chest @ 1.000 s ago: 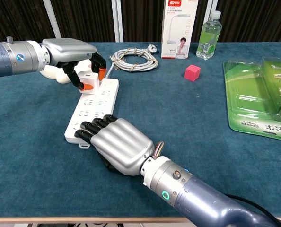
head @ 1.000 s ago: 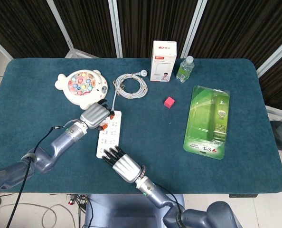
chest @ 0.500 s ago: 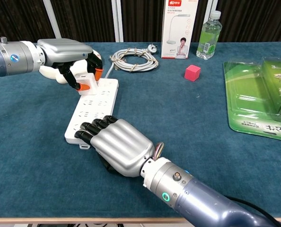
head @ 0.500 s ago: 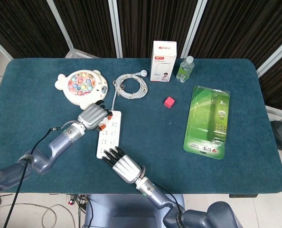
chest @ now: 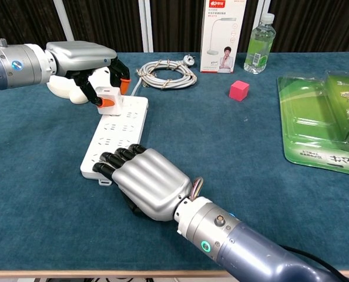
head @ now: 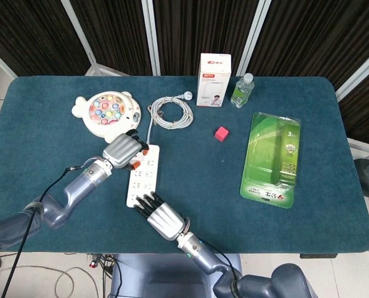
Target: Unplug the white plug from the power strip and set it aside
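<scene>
The white power strip (chest: 120, 130) lies on the blue table, running away from me, and shows in the head view as power strip (head: 143, 176). At its far end my left hand (chest: 83, 59) pinches the small white plug (chest: 109, 93) between thumb and a finger. Whether the prongs still sit in the socket I cannot tell. In the head view my left hand (head: 123, 151) covers the plug. My right hand (chest: 142, 180) lies palm down, its fingertips pressing the strip's near end, also seen as right hand (head: 159, 216).
The strip's white cable runs to a coil (head: 171, 112) behind the strip. A fish-shaped toy (head: 107, 115) sits just behind the left hand. A lamp box (head: 214, 71), bottle (head: 241, 90), red cube (head: 221, 133) and green package (head: 273, 160) lie to the right.
My left hand has drawn up and back a little at the strip's far end, and the white plug now shows plainly between its fingers. The right hand has stayed on the near end.
</scene>
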`<action>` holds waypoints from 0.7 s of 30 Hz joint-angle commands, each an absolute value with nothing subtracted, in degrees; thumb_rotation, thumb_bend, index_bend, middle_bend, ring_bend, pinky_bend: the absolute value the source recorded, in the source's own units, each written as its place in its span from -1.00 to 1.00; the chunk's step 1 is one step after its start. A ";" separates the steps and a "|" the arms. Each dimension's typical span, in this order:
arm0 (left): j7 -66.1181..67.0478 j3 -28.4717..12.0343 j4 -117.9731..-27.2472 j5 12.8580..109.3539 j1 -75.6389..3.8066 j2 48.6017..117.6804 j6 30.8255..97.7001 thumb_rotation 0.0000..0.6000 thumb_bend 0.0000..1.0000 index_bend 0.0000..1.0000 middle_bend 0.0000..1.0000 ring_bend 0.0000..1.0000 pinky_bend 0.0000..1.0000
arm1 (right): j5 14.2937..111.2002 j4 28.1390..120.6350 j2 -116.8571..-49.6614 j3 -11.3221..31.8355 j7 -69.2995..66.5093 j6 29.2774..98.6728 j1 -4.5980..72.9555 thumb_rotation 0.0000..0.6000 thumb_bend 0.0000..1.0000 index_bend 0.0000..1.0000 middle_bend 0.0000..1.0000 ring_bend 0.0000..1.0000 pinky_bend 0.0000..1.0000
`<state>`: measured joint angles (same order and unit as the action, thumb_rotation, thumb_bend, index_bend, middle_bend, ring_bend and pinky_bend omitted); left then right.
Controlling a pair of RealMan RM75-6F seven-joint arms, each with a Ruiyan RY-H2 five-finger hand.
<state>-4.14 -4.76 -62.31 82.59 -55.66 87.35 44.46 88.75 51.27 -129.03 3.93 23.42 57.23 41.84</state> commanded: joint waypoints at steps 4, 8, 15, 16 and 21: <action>-4.05 -5.03 -62.87 81.96 -55.62 87.37 44.09 1.00 -0.17 0.60 0.73 -0.27 -0.65 | 88.73 51.08 -129.26 3.82 23.27 57.13 41.73 1.00 0.87 -0.49 -0.58 -0.65 -0.56; -4.13 -5.44 -63.23 81.67 -55.61 87.27 44.31 1.00 -0.17 0.60 0.73 -0.27 -0.64 | 88.78 50.87 -129.40 3.75 23.10 57.08 41.70 1.00 0.87 -0.49 -0.57 -0.65 -0.56; -4.81 -6.86 -64.49 81.00 -55.69 86.49 45.28 1.00 -0.17 0.60 0.73 -0.27 -0.64 | 88.88 50.84 -129.49 3.79 23.00 57.25 41.63 1.00 0.87 -0.49 -0.57 -0.65 -0.56; -4.86 -7.16 -64.76 80.89 -55.74 86.21 45.45 1.00 -0.17 0.60 0.73 -0.27 -0.64 | 88.89 50.93 -129.46 3.84 23.06 57.32 41.61 1.00 0.87 -0.49 -0.58 -0.65 -0.56; -4.63 -8.08 -65.90 80.43 -55.86 85.11 45.98 1.00 -0.17 0.60 0.73 -0.27 -0.64 | 89.07 51.64 -129.22 4.23 23.51 57.89 41.69 1.00 0.87 -0.49 -0.58 -0.65 -0.56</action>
<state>-4.69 -7.95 -65.73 80.54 -55.83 85.26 45.88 89.03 51.54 -129.28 4.15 23.44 57.80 41.67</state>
